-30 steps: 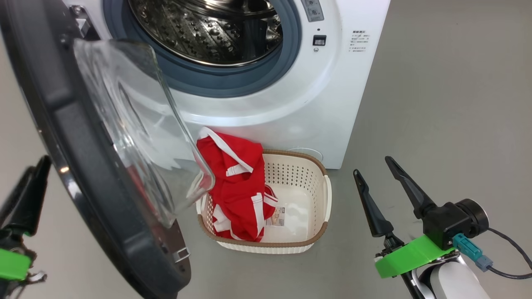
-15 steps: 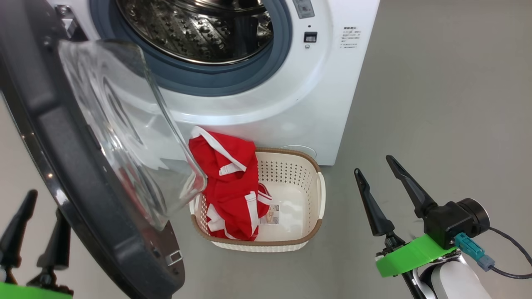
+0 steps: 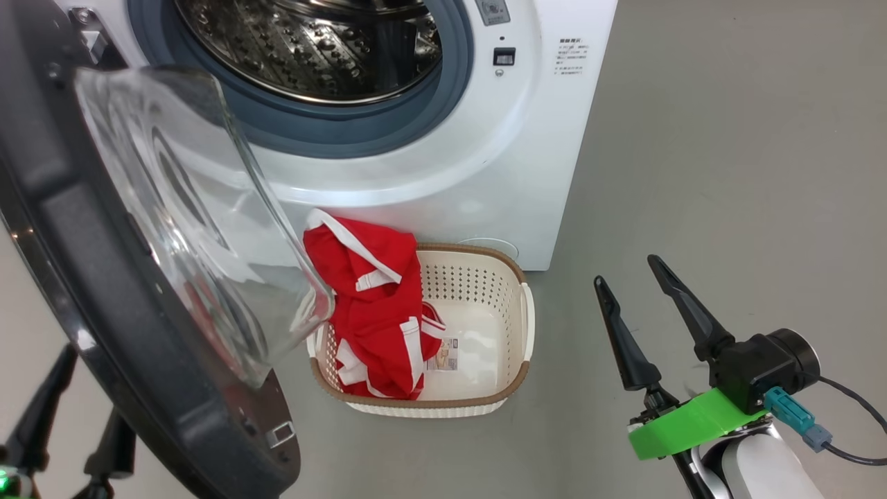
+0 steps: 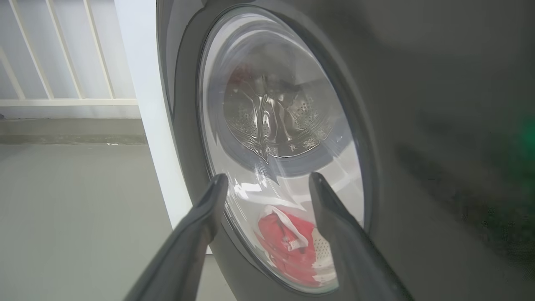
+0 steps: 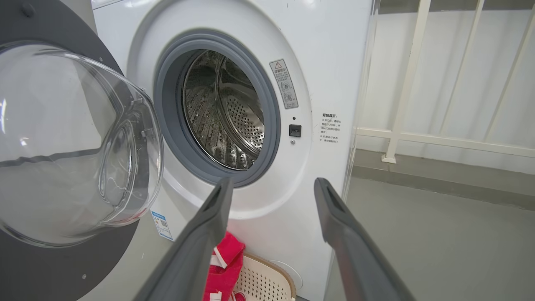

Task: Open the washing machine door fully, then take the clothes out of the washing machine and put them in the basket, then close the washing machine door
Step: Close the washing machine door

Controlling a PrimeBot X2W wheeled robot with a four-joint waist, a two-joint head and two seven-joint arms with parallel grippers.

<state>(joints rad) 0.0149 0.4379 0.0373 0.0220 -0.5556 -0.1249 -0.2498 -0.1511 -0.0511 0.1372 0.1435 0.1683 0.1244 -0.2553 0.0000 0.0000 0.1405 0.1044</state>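
Observation:
The washing machine [image 3: 513, 138] stands with its drum [image 3: 312, 48] showing bare steel. Its door [image 3: 62, 229] hangs open at the left, glass bowl [image 3: 187, 208] facing the room. Red clothes [image 3: 374, 305] with white trim lie in the left half of the cream basket [image 3: 516, 305], draped over its back rim. My left gripper [image 3: 93, 384] is open, low behind the door; in the left wrist view it [image 4: 267, 177] points at the door's outer face [image 4: 418, 125]. My right gripper [image 3: 627, 272] hovers open and empty to the right of the basket, aimed at the machine [image 5: 326, 62].
The basket stands on grey floor right in front of the machine, partly under the door's glass. A white railing [image 5: 401, 83] and a low kerb run behind the machine on the right. Open floor [image 3: 727, 173] stretches to the right.
The head camera has shifted, so the scene slid left and up. My left gripper has sunk lower in the view, beside the door's outer face. The right gripper holds still.

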